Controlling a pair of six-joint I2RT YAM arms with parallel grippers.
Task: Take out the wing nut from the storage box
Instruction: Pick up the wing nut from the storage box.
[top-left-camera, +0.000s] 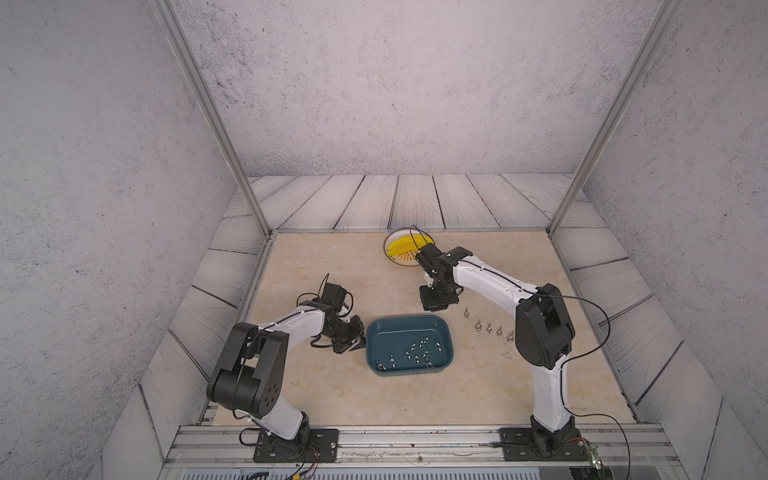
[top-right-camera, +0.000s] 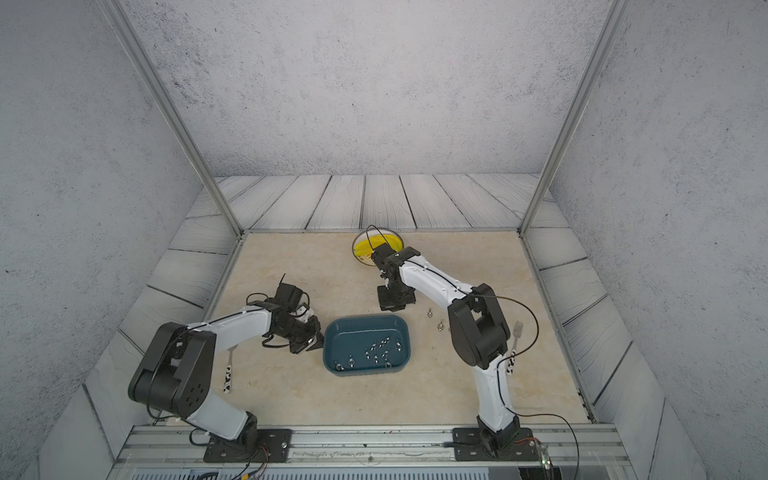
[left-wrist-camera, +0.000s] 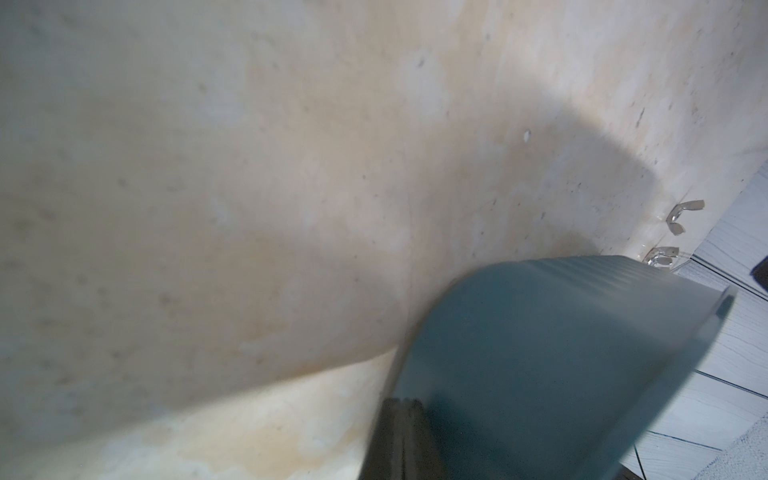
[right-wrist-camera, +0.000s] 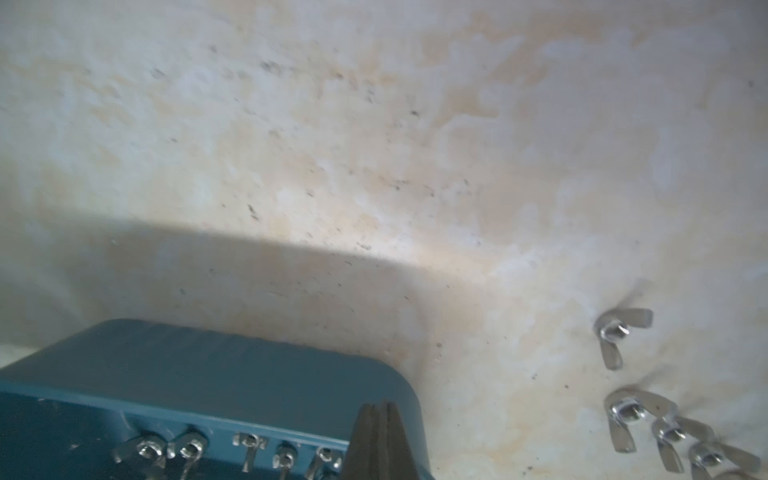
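The teal storage box (top-left-camera: 405, 320) (top-right-camera: 362, 320) lies at the middle front of the table, with several silver wing nuts (top-left-camera: 417, 351) (top-right-camera: 376, 351) loose inside. Several more wing nuts (top-left-camera: 488, 328) (right-wrist-camera: 623, 334) lie on the table to its right. My left gripper (top-left-camera: 356, 343) (left-wrist-camera: 402, 402) is shut and empty, low beside the box's left wall (left-wrist-camera: 540, 353). My right gripper (top-left-camera: 432, 308) (right-wrist-camera: 380, 405) is shut and empty too, pointing down just behind the box's far right corner (right-wrist-camera: 208, 365).
A round plate with bananas (top-left-camera: 405, 249) stands at the back, behind the right arm. A fork (top-right-camera: 515, 332) lies by the right arm's base. Another utensil with a spotted handle (top-right-camera: 228, 372) lies under the left arm. Metal posts stand at the table's back corners.
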